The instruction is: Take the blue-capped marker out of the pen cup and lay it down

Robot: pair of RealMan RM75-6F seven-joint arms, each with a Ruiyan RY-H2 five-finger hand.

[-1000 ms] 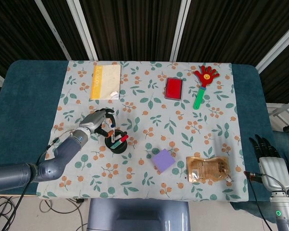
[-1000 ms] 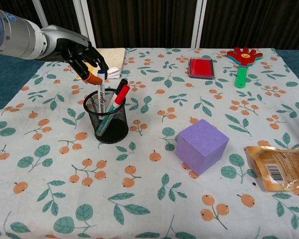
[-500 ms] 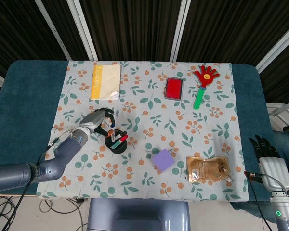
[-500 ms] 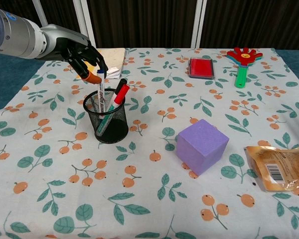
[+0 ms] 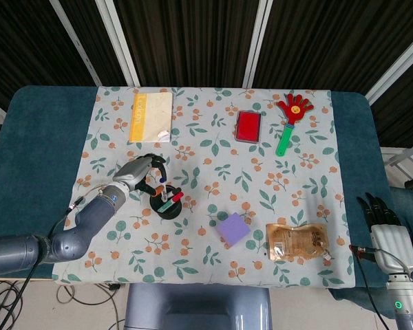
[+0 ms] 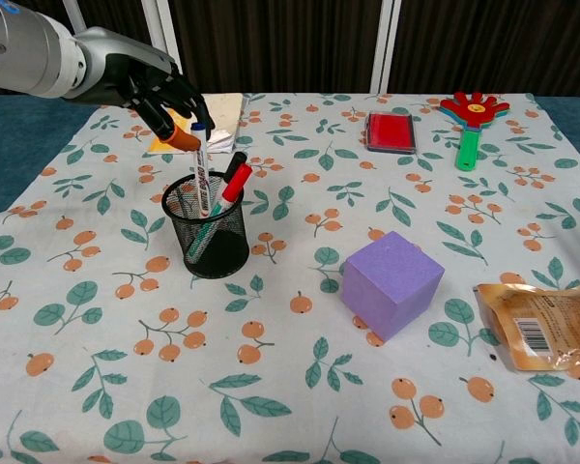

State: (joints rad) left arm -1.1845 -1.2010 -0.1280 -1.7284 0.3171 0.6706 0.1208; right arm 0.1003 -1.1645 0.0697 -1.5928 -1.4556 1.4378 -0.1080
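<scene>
A black mesh pen cup (image 6: 207, 234) (image 5: 168, 205) stands on the left of the flowered cloth, with a red-capped marker (image 6: 234, 184) and a black-capped marker inside. My left hand (image 6: 162, 93) (image 5: 144, 172) hovers just above the cup's far left rim and pinches the top of the blue-capped marker (image 6: 202, 170). The marker is upright, lifted partway, its lower end still inside the cup. My right hand (image 5: 385, 221) hangs off the table's right edge, fingers extended, holding nothing.
A purple cube (image 6: 392, 282) sits right of the cup, a brown snack pouch (image 6: 541, 325) at the right edge. At the back lie a yellow booklet (image 5: 150, 117), a red pad (image 6: 391, 132) and a red hand-shaped clapper (image 6: 471, 114).
My left hand has risen a little, drawing the blue-capped marker further up out of the cup. The right hand has stayed put.
</scene>
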